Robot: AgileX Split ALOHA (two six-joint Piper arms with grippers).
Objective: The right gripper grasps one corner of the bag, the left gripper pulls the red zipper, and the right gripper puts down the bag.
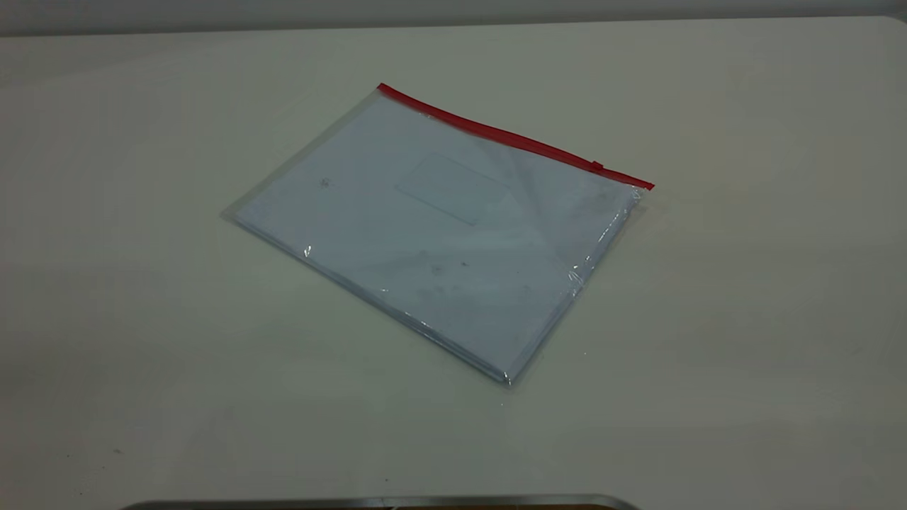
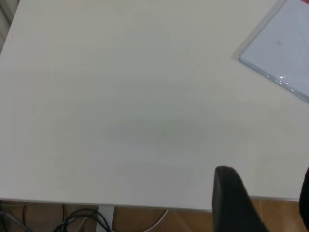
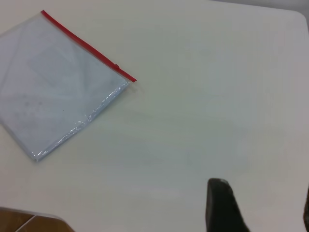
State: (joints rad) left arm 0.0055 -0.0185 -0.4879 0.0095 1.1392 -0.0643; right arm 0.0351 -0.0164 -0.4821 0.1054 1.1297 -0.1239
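The bag (image 1: 439, 234), a clear pouch with white sheets inside, lies flat on the white table. The red zipper (image 1: 510, 134) runs along its far edge, with the slider tab (image 1: 596, 166) near the right end. Neither arm shows in the exterior view. My left gripper (image 2: 265, 171) is open and empty over the table's edge, far from the bag's corner (image 2: 285, 53). My right gripper (image 3: 263, 191) is open and empty over bare table, well away from the bag (image 3: 53, 87), its zipper (image 3: 87, 46) and the slider (image 3: 116, 66).
A cut-out in the table sits at the front edge of the exterior view. Cables (image 2: 82, 217) hang below the table edge by the left gripper. The table's rounded corner (image 3: 299, 17) shows in the right wrist view.
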